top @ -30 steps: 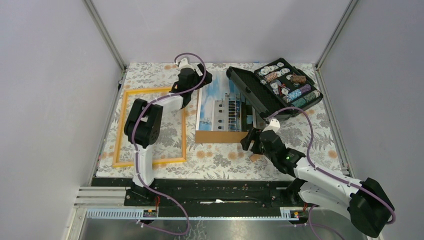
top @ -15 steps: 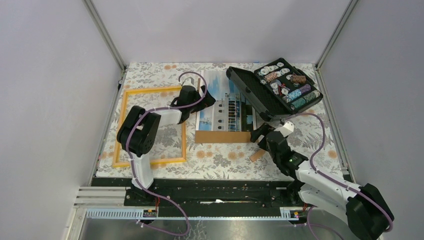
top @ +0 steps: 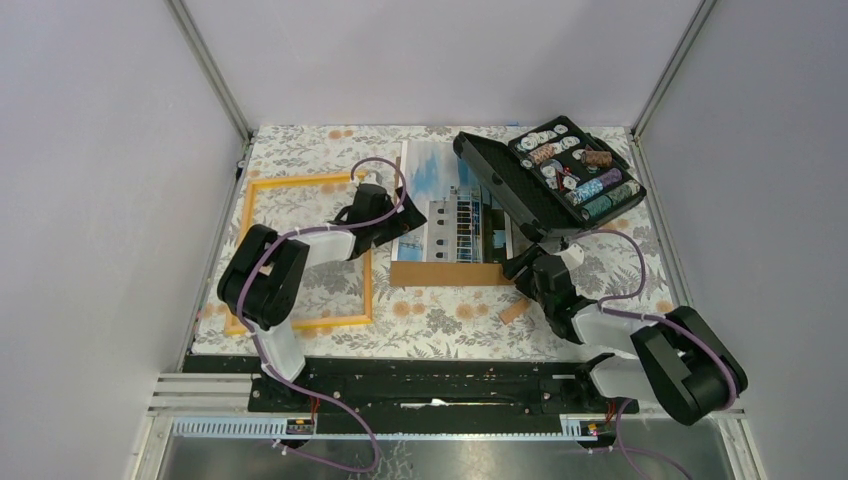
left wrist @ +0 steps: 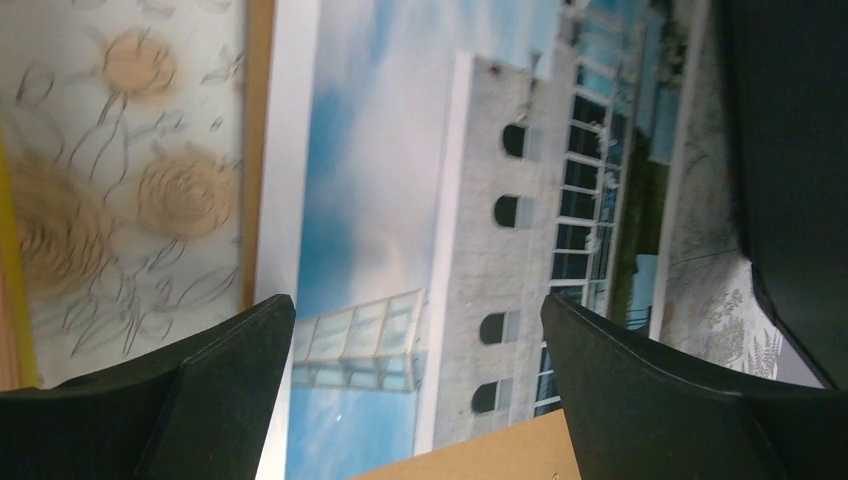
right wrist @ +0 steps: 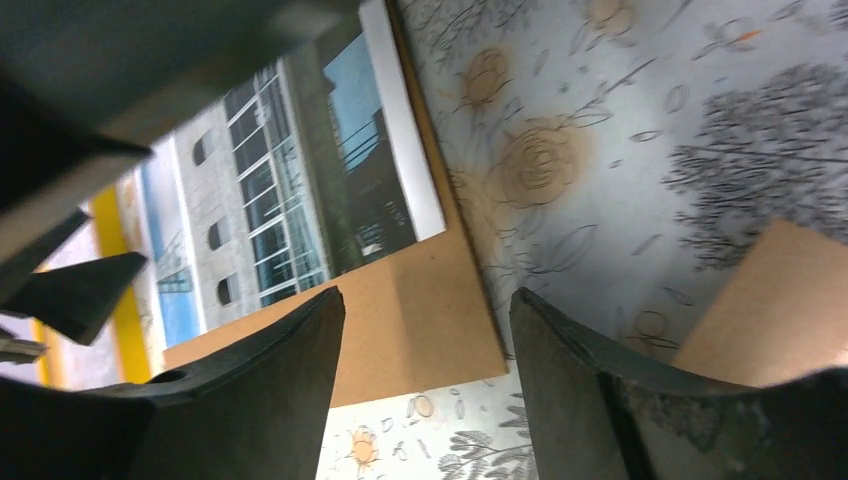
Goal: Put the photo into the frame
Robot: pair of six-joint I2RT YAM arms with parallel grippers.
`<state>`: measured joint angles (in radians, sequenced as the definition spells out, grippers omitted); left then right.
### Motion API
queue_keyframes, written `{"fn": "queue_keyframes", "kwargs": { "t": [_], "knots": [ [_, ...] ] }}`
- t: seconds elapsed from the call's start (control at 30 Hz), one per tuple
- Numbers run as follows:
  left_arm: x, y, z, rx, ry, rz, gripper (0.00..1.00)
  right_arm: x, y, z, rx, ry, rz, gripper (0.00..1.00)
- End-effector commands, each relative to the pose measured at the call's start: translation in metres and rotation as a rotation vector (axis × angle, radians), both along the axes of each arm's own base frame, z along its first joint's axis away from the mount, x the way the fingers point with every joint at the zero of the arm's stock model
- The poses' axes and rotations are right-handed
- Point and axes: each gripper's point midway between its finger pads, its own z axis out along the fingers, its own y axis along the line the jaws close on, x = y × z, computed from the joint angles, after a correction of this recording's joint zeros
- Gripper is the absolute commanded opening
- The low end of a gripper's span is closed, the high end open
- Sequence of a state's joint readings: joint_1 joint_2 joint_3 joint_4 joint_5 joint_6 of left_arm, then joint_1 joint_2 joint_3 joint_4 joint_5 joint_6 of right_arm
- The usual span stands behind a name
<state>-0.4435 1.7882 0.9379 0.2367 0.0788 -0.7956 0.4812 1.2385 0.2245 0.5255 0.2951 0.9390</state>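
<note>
We judge the step in hand to be the pick-up: the photo (top: 450, 205) has not yet gone to the frame (top: 300, 181). The photo lies face up on a brown board (top: 445, 273) in the middle of the table. The frame lies flat just to its left, with only cloth showing through it. The photo's far right corner runs under the open case (top: 550, 180) of chips.

The left gripper (top: 398, 222) is low at the photo's left edge. In its wrist view the jaws are spread wide with the print (left wrist: 400, 200) between them, and they grip nothing. The right gripper (top: 520, 268) is at the board's near right corner. Its jaws are also apart, over the board (right wrist: 420, 330) and the photo's corner (right wrist: 270, 200), and they hold nothing.

The next move, as we see it, calls for getting a finger under the thin paper edge. We would lift the photo alone, leave the board down, and draw it clear of the case before carrying it left. Flat paper may slide or crease instead of lifting.

A small brown piece (top: 513, 310) lies loose on the cloth beside the right arm.

The surface is a pale cloth (top: 440, 310) printed with grey leaves and tan flowers. Plain pale walls (top: 430, 60) enclose it on three sides, with metal posts at the far corners.
</note>
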Motion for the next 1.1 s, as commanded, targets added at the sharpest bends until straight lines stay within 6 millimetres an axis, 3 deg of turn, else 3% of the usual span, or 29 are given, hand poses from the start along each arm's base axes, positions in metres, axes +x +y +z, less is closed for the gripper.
{"fn": "queue_keyframes", "kwargs": {
  "t": [0.0,0.2,0.33,0.5,0.67,0.8,0.93,1.07],
  "knots": [
    [-0.022,0.005,-0.021,0.002,0.116,0.049,0.98,0.006,0.021,0.006,0.117,-0.023,0.049,0.68],
    [-0.052,0.013,-0.038,0.012,0.183,0.064,0.99,-0.010,0.045,-0.006,0.175,0.099,0.166,0.64],
    [-0.072,0.015,-0.042,0.003,0.228,0.043,0.99,-0.038,0.059,-0.011,0.253,0.167,0.246,0.63],
    [-0.104,0.023,-0.045,0.012,0.245,0.024,0.99,-0.068,0.063,-0.005,0.306,0.191,0.292,0.63],
    [-0.136,0.027,-0.042,0.024,0.251,-0.006,0.99,-0.086,0.063,0.006,0.302,0.207,0.341,0.65],
    [-0.145,0.012,-0.019,0.021,0.174,-0.074,0.99,-0.075,0.043,0.021,0.255,0.124,0.244,0.72],
    [-0.131,-0.018,0.020,-0.038,0.037,-0.165,0.99,-0.053,0.024,0.032,0.245,0.019,0.109,0.72],
    [-0.115,-0.041,0.034,-0.104,-0.025,-0.211,0.99,-0.032,0.017,0.029,0.207,-0.015,0.050,0.69]
  ]
}}
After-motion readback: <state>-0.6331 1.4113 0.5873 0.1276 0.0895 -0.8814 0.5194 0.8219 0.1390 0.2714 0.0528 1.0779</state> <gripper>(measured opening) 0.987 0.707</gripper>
